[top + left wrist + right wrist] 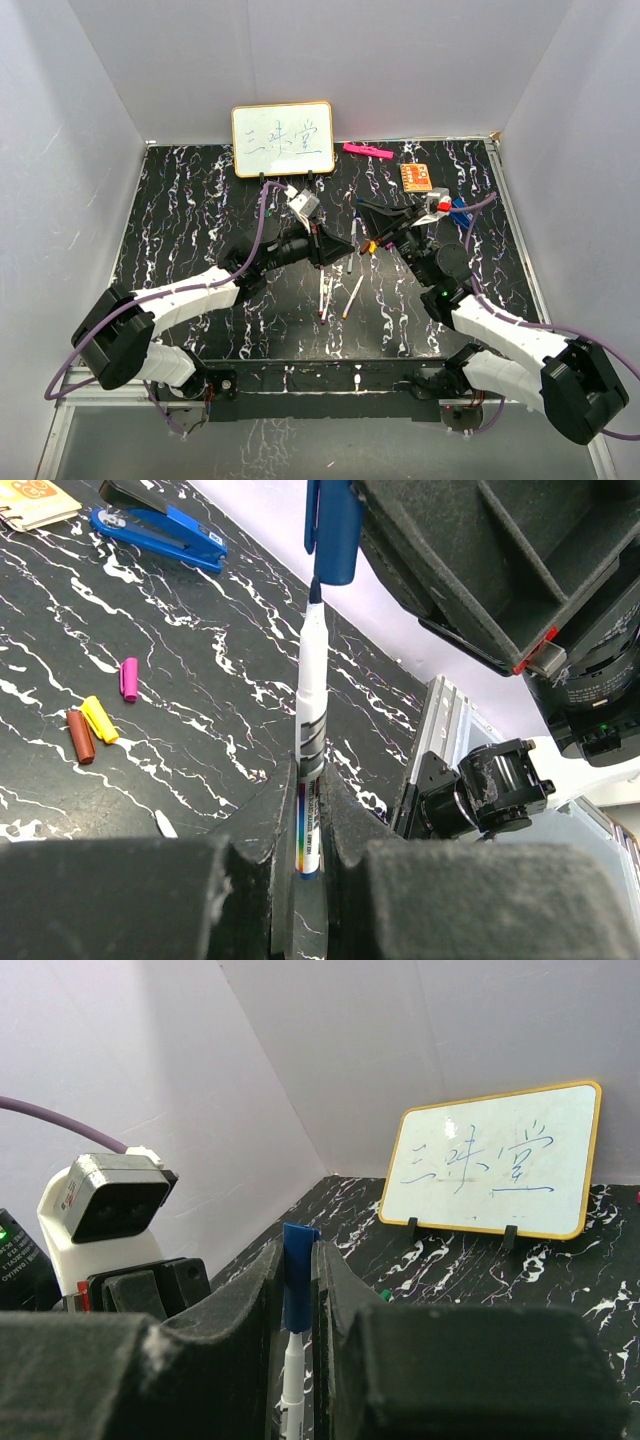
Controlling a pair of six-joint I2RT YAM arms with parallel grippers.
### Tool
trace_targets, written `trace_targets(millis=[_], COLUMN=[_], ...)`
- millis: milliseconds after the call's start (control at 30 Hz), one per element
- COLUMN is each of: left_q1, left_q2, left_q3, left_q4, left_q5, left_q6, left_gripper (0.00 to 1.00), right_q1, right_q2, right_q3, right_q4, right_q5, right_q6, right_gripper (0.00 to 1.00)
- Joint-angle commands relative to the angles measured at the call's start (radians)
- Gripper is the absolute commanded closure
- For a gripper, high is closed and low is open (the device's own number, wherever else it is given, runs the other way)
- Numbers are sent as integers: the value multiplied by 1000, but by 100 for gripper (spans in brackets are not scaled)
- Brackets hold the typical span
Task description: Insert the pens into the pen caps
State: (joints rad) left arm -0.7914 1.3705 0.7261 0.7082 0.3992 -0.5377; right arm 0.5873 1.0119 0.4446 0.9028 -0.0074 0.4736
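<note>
A black marbled table carries everything. The left arm and the right arm reach in from the near corners and meet over the middle of the table. A whiteboard with blue writing stands upright at the far edge.

The left gripper pinches a pen by its lower barrel. The white barrel rises between the fingers and its dark tip points at the right gripper. The right gripper is pressed together on a blue cap, whose open end faces the pen. In the left wrist view the pen's tip sits right at the cap's mouth, but I cannot tell whether it only touches or is barely inside. The whole white barrel is outside the cap. The right wrist view shows pen and cap in one line.

A blue stapler lies toward the far right of the table, with an orange card near it. A pink marker lies by the far edge, right of the whiteboard. Loose pens lie on the table under the grippers, on the side toward the arm bases. Three spare caps lie close together on the table: a pink cap a little apart, then a yellow cap and a red-brown cap side by side.
</note>
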Motion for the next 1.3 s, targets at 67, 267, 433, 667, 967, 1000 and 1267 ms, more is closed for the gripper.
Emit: trace_targets(millis=[67,267,433,667,967,1000,1267], left_q1=[-14,-17,-17,-17,-16,-16,-17], left_q2=[-7,-7,-7,-17,-19,-19,-15], left_q3=[35,29,21,14,16,15,39], left_q4=[21,26,34,37,43,45,69], left_q5=[3,3,-16,-49,-54,-55,-64], left_q6=[24,21,23,28,30,31,42], left_gripper=[100,100,100,100,100,100,100], right_q1=[0,-1,0,-1,-1,0,2], right_q2=[13,17,12,-7,0,4,22], right_q3=[11,24,22,16,10,8,-10], right_q4=[73,74,67,44,24,24,-15], right_q5=[-14,-21,-28,-32,-42,-44,-90], right_q6=[-2,-6,-5,-4,-1,3,35], right_gripper=[100,100,100,100,100,100,100])
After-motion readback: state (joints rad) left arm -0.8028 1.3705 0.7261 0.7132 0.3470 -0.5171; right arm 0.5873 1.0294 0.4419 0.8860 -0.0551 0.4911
